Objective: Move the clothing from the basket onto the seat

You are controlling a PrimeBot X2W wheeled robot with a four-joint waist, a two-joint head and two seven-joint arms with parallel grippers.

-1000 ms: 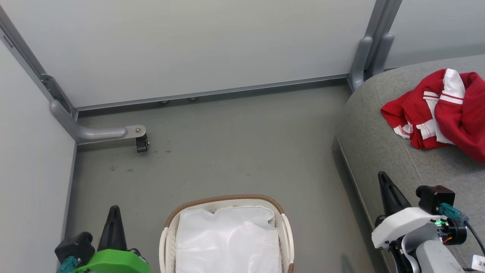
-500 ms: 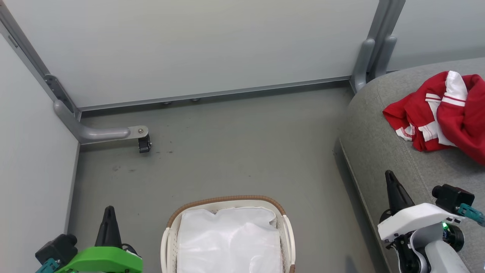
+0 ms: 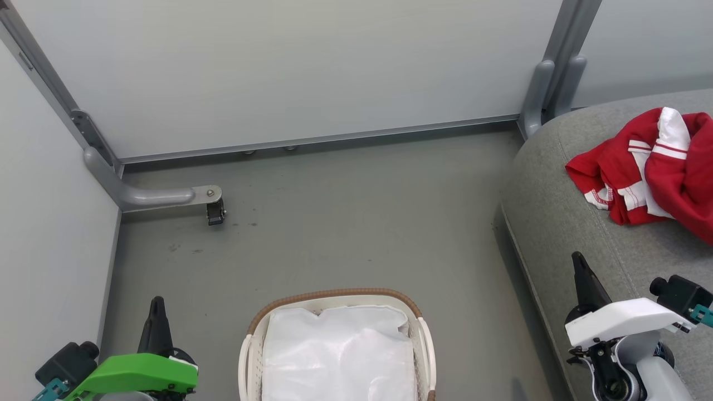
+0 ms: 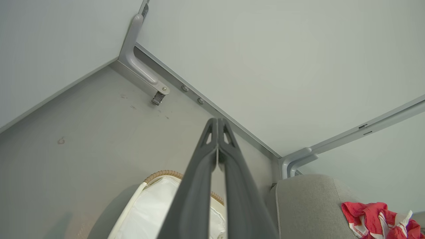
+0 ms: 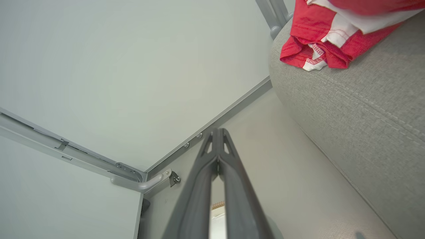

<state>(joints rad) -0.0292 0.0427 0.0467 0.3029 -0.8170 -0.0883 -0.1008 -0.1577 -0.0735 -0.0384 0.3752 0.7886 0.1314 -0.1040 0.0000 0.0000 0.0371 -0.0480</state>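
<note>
Overhead first, from the head view: the clothing (image 3: 652,167) lies crumpled on the seat (image 3: 557,223) at the right. The heap's long axis runs across the view, a red corner pointing left and the far end cut by the frame's right edge. It sits ahead of the right gripper (image 3: 577,259) and a little to its right, well apart from it. That gripper shows as a single dark point over the seat's near edge. The basket (image 3: 334,293) stands on the floor at bottom centre with its rounded brown rim toward the wall and its long axis running up the view. Inside it shows the white liner (image 3: 340,356). The left gripper (image 3: 157,303) is just to the basket's left, also a single dark point.

From the left wrist view, the left gripper (image 4: 218,121) has its fingers pressed together and holds nothing. The basket (image 4: 162,174) lies beneath it, and the clothing (image 4: 375,219) is far off at lower right on the seat (image 4: 305,202).

From the right wrist view, the right gripper (image 5: 217,131) is likewise closed tight on nothing. The clothing (image 5: 315,39) hangs at the upper right, a hemmed corner pointing down-left across the seat (image 5: 358,109), clear of the fingertips.
</note>
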